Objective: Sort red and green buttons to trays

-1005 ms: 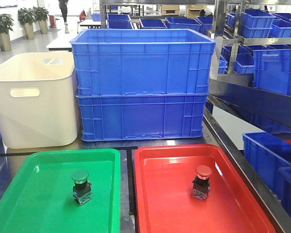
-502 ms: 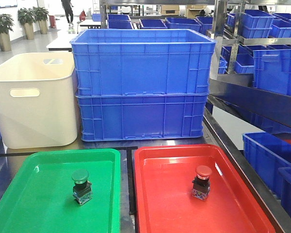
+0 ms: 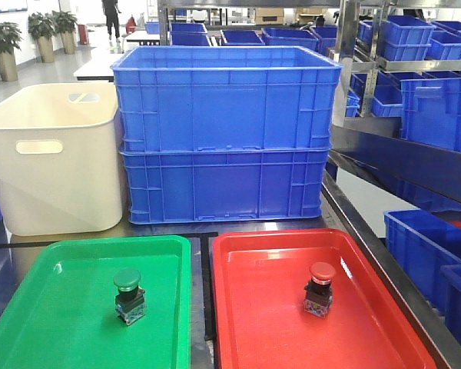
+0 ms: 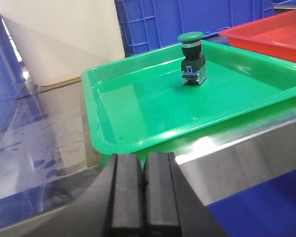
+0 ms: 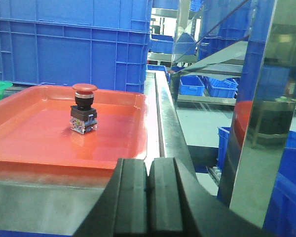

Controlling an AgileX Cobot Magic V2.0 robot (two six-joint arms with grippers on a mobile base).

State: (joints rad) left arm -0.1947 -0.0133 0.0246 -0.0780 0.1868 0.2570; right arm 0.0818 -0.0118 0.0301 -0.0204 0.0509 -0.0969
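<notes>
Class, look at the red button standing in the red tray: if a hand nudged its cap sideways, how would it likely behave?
The red button would probably tip rather than slide: its wide cap sits high above a small base. Once toppled, the round cap might roll. The glossy red tray looks slippery, so it could skid.

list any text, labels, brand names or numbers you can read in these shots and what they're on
No text is readable in any view.
Green-capped push-button in the glossy green plastic tray: its dark switch body shows small markings, too blurred to read.
Red-capped push-button in the glossy red plastic tray: likewise unreadable.
Stacked blue plastic crates and cream plastic tub: no labels visible.
</notes>
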